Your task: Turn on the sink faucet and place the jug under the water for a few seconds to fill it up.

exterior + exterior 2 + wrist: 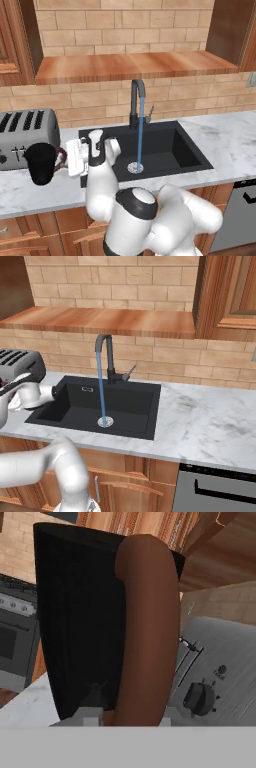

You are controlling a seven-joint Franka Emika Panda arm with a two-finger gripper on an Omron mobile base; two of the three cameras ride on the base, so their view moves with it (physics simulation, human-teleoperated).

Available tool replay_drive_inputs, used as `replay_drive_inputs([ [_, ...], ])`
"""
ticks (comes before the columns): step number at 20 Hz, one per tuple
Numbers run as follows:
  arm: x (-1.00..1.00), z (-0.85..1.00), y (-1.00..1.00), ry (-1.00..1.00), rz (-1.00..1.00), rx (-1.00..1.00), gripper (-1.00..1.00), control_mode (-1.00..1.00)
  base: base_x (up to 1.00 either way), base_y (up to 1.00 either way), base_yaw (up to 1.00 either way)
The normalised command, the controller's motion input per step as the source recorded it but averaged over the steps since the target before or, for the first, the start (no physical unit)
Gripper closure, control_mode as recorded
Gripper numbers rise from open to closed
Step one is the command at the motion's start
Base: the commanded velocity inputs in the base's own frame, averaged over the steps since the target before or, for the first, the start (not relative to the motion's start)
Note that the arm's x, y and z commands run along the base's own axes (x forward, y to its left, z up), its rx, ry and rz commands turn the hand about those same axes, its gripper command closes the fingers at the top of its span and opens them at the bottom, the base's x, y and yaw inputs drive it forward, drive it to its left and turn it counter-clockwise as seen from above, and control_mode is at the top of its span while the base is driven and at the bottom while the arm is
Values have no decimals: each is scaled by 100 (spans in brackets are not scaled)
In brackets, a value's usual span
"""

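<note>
Jug (85, 622): right up against the hand camera, black body with the brown loop handle (147, 627) running down its front; in the left base view it hangs from the gripper left of the sink, just in front of the toaster.
Toaster (27, 135): silver, four slots, far left of the sink on the white marble surface (230, 145), its dial and lever close behind the jug.
Hand (67, 156): reaching left from the sink's front-left corner, pinched on the jug's handle.
Sink (170, 150): black basin set into the marble, silver drain (135, 167) in the middle of its floor.
Sink faucet (136, 102): dark gooseneck at the sink's back edge, side lever tipped out to the right.
Water (140, 132): thin blue stream falling straight from the spout onto the drain, jug well to its left.
</note>
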Motion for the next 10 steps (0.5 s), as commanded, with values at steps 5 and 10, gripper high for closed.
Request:
replay_drive_inputs([
  [5, -18, 57, -91, 1, -2, 10, 100, -100, 0, 0, 0],
  [10, -1, 51, -100, 9, -5, 2, 100, -100, 0, 0, 0],
])
